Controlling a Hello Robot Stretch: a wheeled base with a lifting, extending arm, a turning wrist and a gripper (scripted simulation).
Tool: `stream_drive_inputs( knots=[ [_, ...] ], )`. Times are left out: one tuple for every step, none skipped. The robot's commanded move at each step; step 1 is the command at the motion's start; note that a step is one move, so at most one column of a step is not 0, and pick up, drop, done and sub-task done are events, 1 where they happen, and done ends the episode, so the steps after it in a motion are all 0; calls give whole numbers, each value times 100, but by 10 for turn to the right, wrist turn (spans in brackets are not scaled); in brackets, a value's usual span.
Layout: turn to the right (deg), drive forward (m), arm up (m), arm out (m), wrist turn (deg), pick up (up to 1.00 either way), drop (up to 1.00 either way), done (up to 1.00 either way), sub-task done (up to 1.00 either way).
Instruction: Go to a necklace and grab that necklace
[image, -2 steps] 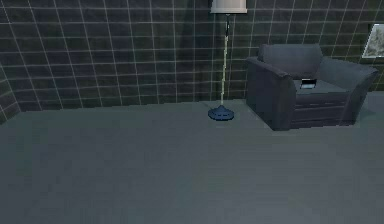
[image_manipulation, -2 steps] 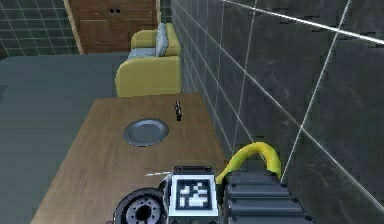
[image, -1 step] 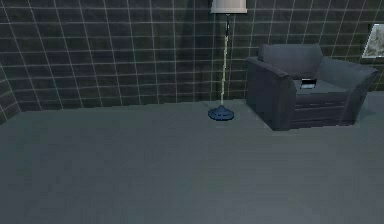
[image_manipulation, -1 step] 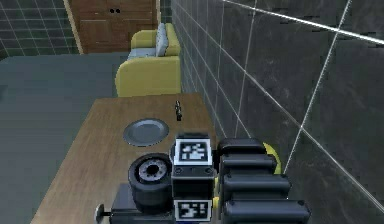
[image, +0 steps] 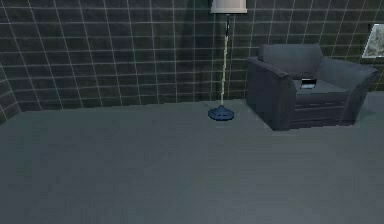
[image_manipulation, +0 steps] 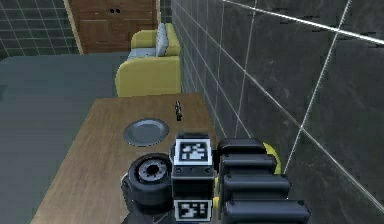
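In the arm side view, a wooden table (image_manipulation: 105, 150) stands against a tiled wall. On it lie a round grey plate (image_manipulation: 147, 130) and, farther out near the wall, a small dark thing (image_manipulation: 178, 108) too small to name. My arm's dark bar with its two white marker squares (image_manipulation: 193, 152) rises at the bottom edge. The gripper's (image_manipulation: 150, 180) dark body is left of them, low over the table's near part. Its far end is hard to make out, so I cannot tell whether it holds anything.
Beyond the table stands a yellow armchair (image_manipulation: 150, 65) with a pale cushion, and behind it a wooden double door. The forward view holds a dark armchair (image: 300, 88) at the right, a floor lamp (image: 225, 60) beside it, a tiled wall and open grey floor (image: 130, 165).
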Motion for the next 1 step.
stream_drive_inputs(
  knots=[
    [0,0,0,0,450,0,0,0,0]
  ],
)
